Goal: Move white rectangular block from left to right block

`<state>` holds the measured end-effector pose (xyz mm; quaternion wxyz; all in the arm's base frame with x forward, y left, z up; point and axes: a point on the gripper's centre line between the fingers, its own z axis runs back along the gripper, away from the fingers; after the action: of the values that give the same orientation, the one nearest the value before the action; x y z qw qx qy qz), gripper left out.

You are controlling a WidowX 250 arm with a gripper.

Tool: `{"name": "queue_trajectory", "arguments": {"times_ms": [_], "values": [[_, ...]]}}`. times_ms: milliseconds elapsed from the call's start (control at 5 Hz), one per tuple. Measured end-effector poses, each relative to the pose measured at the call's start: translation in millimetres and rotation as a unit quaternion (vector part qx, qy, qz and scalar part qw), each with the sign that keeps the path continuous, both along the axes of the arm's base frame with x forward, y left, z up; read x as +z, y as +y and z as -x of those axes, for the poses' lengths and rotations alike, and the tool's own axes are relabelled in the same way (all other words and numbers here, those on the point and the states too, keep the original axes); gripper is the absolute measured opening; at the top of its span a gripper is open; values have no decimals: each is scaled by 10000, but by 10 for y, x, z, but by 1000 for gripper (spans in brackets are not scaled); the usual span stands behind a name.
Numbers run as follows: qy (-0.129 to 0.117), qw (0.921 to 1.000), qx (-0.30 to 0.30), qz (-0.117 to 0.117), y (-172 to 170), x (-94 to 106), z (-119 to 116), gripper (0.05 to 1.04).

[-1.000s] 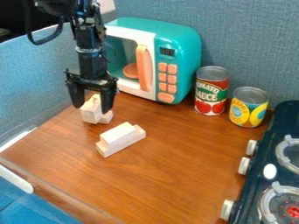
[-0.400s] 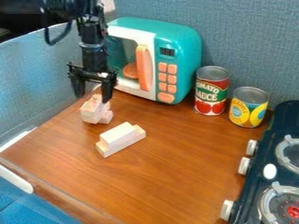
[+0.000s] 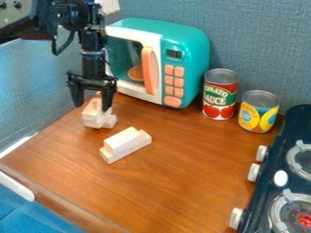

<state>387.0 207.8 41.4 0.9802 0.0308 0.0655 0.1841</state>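
Observation:
The gripper hangs at the upper left, open, with its fingers spread over the left pair of pale wooden blocks. One finger is left of the pair; the other overlaps its right part in this view. The upper rectangular block rests on a lower block that sticks out at the right. To the lower right, a second pair stands apart: a block lies lengthwise on top of a longer one. Whether the fingers touch the left pair, I cannot tell.
A teal toy microwave stands behind, close to the gripper's right. Two cans, one red and one yellow, are right of it. A dark toy stove borders the right side.
The gripper has shifted slightly right and then back left, staying near the left pair. The upper block there looks nudged slightly left. The right pair and the cans have not moved.

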Motion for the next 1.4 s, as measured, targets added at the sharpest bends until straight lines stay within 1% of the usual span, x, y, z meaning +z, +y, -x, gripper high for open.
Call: {"name": "queue_trajectory", "arguments": {"times_ms": [200,400,600,800,1000,1200,1400], "values": [[-27,10000,47,4,34,-1,11,955],[-40,9999,-62,139,-4,-3,6,671],[-54,9999,-25,162,-12,-3,2,553],[-157,9994,-29,301,-52,-15,-23,553],[-432,9978,75,506,-132,154,47,553],[-616,9977,29,266,-178,459,126,553],[-427,9958,-789,178,-378,464,125,553]]}}
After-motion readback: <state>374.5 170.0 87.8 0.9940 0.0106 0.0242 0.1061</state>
